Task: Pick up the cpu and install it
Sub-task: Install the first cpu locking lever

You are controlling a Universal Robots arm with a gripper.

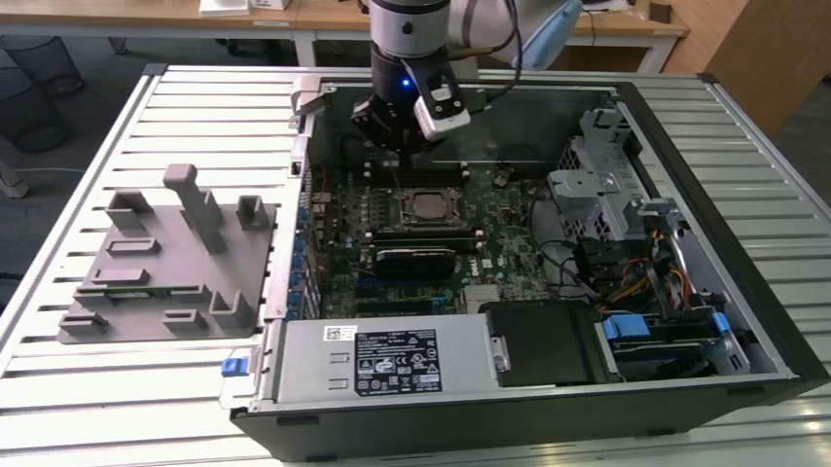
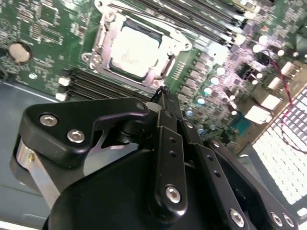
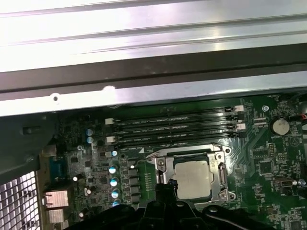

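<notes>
In the exterior view the arm's gripper (image 1: 396, 136) hangs inside the open computer case (image 1: 727, 136), above the far edge of the motherboard (image 1: 500, 219) and beside the CPU socket (image 1: 423, 206); the case lies on its side on a slatted metal table (image 1: 195, 107) so the board faces up for reaching from above. To the exterior view's left of the case stands a grey parts fixture (image 1: 156, 263), its slots shaped to keep components in known places, with a thin green memory stick (image 1: 130, 289) lying in one. In the second wrist view the cpu (image 2: 133, 51) sits flat inside the socket's metal frame (image 2: 103, 36), silvery top upward, square to the opening and not tilted, so it appears already seated; the gripper's fingers (image 2: 165, 103) look drawn together to a narrow point and hold nothing, their tip just beside the socket's near edge. In the first wrist view the cpu (image 3: 193, 178) again rests in the frame (image 3: 160, 165), with empty memory slots (image 3: 172, 127) running alongside, and the finger tip pokes in at the socket's edge.
</notes>
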